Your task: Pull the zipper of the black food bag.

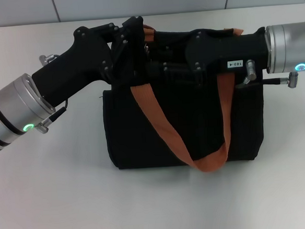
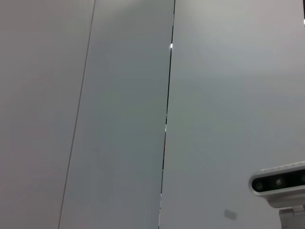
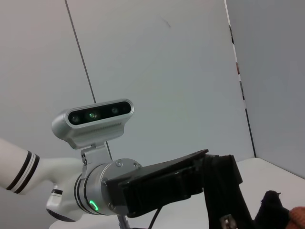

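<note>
The black food bag [image 1: 183,136] stands upright at the middle of the white table, with one orange-brown handle [image 1: 161,127] hanging down its front. My left gripper [image 1: 134,36] is at the bag's top left corner, over the top edge. My right gripper [image 1: 162,66] reaches in from the right and lies along the top edge, close to the left gripper. The black gripper bodies merge with the black fabric. The zipper pull is hidden under the grippers. The right wrist view shows the left arm's gripper [image 3: 224,181] and a corner of the bag [image 3: 272,210].
The white table [image 1: 54,200] extends around the bag on all sides. A grey panelled wall [image 1: 144,1] stands behind it. The left wrist view shows only wall panels and the right arm's wrist camera [image 2: 279,182].
</note>
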{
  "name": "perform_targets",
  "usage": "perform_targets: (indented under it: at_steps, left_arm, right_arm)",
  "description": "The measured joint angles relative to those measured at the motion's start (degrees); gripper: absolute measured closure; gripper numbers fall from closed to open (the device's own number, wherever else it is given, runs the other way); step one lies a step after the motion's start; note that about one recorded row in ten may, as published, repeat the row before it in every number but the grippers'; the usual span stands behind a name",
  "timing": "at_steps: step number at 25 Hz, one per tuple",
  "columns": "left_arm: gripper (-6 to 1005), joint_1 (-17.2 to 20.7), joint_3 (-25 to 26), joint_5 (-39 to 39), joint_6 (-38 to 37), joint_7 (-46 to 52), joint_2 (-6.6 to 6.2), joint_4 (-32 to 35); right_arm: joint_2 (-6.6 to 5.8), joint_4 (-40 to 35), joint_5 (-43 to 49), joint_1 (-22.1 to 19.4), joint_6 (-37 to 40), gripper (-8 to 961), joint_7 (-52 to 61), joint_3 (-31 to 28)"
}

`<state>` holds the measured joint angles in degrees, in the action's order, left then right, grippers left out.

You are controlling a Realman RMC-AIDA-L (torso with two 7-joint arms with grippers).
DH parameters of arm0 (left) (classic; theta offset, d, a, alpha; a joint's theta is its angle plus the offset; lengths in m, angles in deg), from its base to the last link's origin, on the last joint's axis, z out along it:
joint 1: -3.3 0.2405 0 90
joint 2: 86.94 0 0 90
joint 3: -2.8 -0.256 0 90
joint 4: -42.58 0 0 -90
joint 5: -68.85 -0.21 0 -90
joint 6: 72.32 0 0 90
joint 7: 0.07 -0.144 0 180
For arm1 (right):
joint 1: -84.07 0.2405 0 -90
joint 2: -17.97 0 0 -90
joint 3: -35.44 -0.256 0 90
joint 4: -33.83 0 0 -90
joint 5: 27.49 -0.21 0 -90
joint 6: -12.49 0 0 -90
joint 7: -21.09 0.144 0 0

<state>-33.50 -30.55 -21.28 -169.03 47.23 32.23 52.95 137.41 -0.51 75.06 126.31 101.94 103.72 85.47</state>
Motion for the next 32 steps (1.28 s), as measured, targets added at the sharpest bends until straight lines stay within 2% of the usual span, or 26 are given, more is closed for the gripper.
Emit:
perform_targets:
  at_steps: [1,6,23,32]
  left_arm:
    - [973,-0.07,-0.03,-0.01,0.01,0.01,0.00,0.00]
    - [973,-0.12,-0.12,-0.03,0.04,0.03,0.00,-0.04]
    - [972,-0.30,-0.32,-0.08,-0.27,0.06,0.00,-0.56]
    - [971,-0.30,-0.32,-0.08,-0.40,-0.12,0.00,-1.00]
  right_arm:
    - [0.00,0.08,-0.15,0.08,-0.13,618,0.00,0.01]
    - [0.00,0.40,-0.58,0.15,-0.16,738,0.02,0.07]
    - [-0.19,0.62,-0.83,-0.29,1.62,887,2.62,1.26]
    - [-0.14,0.62,-1.56,0.22,2.06,891,4.38,1.43]
